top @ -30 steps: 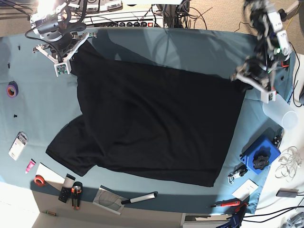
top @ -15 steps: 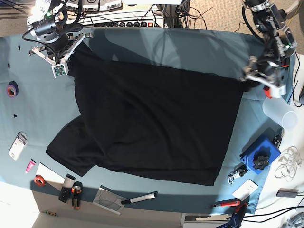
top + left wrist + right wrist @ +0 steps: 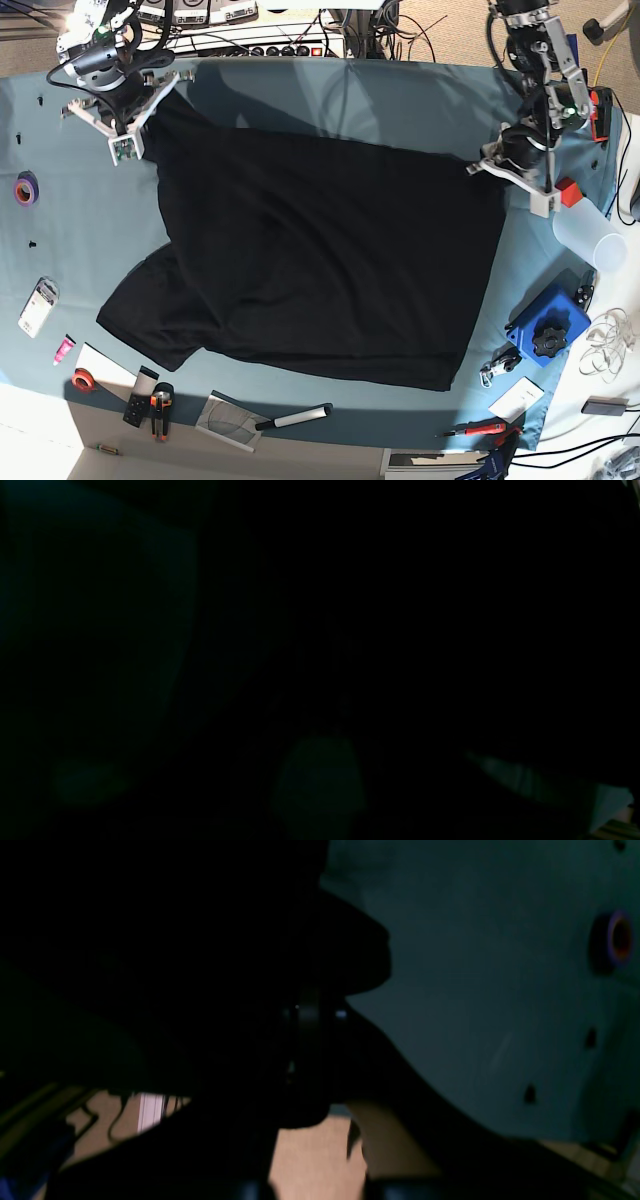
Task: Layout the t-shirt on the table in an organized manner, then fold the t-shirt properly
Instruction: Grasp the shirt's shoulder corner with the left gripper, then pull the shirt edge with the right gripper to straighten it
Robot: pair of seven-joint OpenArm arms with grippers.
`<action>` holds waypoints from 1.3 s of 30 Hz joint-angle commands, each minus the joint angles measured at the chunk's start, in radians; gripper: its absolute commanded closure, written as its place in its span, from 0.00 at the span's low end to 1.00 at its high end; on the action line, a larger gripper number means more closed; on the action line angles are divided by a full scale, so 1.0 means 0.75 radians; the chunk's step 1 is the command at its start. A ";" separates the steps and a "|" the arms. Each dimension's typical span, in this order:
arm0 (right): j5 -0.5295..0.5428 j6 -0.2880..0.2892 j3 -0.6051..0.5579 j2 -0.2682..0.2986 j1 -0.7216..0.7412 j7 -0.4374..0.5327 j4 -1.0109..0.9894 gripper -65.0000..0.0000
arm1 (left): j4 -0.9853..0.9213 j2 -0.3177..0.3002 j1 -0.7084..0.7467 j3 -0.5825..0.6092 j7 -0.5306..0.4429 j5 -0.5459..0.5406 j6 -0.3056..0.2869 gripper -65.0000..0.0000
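Since a second ago the left gripper [image 3: 503, 163] has moved slightly at the far corner of the t-shirt [image 3: 320, 260] and closed there, while the right gripper [image 3: 140, 105] has barely shifted at the opposite far corner. Black and print-side down, the t-shirt lies spread across the middle of the table [image 3: 80, 250], its near sleeve skewed and its hem slanting. This looks like the laying-out step, with folding not yet begun. Both grippers seem clamped on cloth: the left wrist view is almost wholly dark, and the right wrist view shows dark fabric bunched at the jaws. The next move likely calls for both arms to lift and pull apart together, keeping tension even so the t-shirt squares up.
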 commanded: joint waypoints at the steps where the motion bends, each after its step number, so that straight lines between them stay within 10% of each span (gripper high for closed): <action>1: -0.002 -0.017 0.007 0.011 -0.001 0.044 0.023 1.00 | 0.017 -0.009 -0.004 -0.023 0.021 -0.005 -0.001 1.00; 14: 0.255 -0.073 0.043 0.003 -0.031 0.057 0.023 1.00 | 0.018 -0.057 0.006 -0.454 0.206 -0.315 -0.193 1.00; 23: 0.379 -0.099 0.455 0.002 -0.056 0.040 0.023 1.00 | 0.018 -0.153 0.022 -0.459 0.207 -0.319 -0.212 1.00; 31: 0.688 0.099 0.452 -0.125 -0.056 -0.103 0.023 1.00 | 0.018 -0.152 0.023 -0.459 0.192 -0.319 -0.212 1.00; 39: 0.494 0.234 0.230 -0.170 -0.057 -0.187 0.023 1.00 | 0.018 -0.152 0.023 -0.459 0.184 -0.318 -0.212 1.00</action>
